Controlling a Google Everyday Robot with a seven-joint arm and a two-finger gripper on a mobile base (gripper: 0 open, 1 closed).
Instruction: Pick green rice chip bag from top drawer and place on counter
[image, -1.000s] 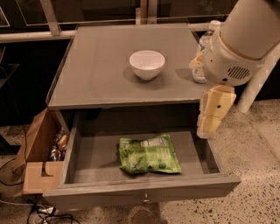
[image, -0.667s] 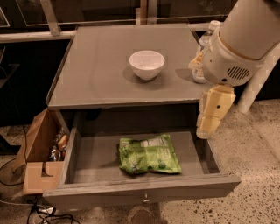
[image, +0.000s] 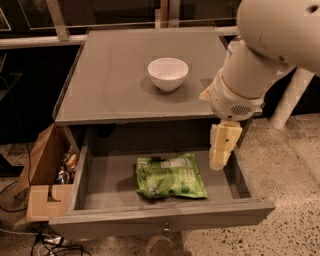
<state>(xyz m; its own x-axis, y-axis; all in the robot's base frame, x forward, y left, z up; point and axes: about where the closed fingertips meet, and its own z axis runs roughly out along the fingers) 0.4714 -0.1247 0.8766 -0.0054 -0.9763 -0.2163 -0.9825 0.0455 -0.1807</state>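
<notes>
— Where do we see the gripper (image: 218, 162)?
— Hanging over the right side of the top drawer (image: 165, 214), apart from the green rice chip bag (image: 170, 176), which lies flat mid-drawer. The gripper is spread wide.

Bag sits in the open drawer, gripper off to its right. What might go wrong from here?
1. The gripper hangs near the right wall of the drawer, right of the bag; a straight descent may miss the bag or clip the wall.
2. The bag lies flat on the drawer floor, so a pinch might slip off.
3. The bowl stands on the counter; the placed bag might nudge it.
</notes>
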